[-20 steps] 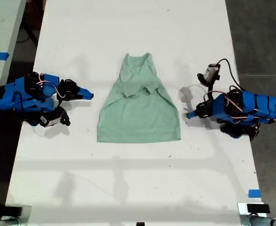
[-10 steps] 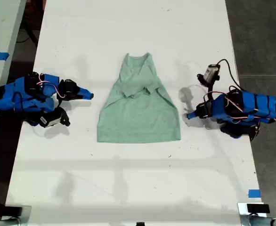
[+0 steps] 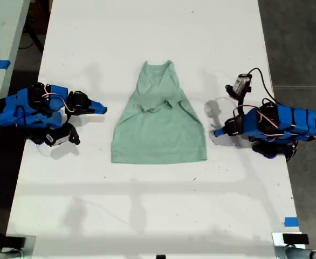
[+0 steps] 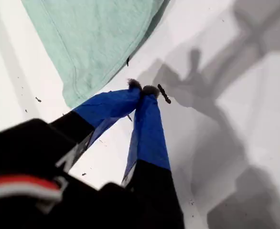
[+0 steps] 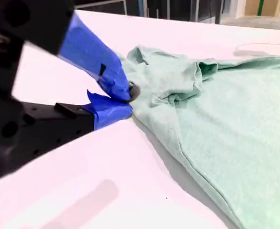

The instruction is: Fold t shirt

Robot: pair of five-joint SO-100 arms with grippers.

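The pale mint-green t shirt (image 3: 159, 121) lies flat at the table's middle, sleeves folded inward, neck toward the far edge. My first gripper (image 3: 216, 133) rests on the table at the exterior view's right, shut and empty, a short gap from the shirt's hem corner (image 4: 78, 98); its fingertips (image 4: 142, 88) meet. My second gripper (image 3: 102, 108) lies at the exterior view's left, shut on nothing, pointing at the shirt's folded sleeve area (image 5: 178, 86). Its tips (image 5: 127, 98) sit just short of the cloth edge.
The white table (image 3: 158, 205) extends well past the shirt toward the near and far edges. A small camera on a cable (image 3: 243, 83) stands up beside the first arm. Blue tape (image 3: 290, 221) marks the near corner at the exterior view's right.
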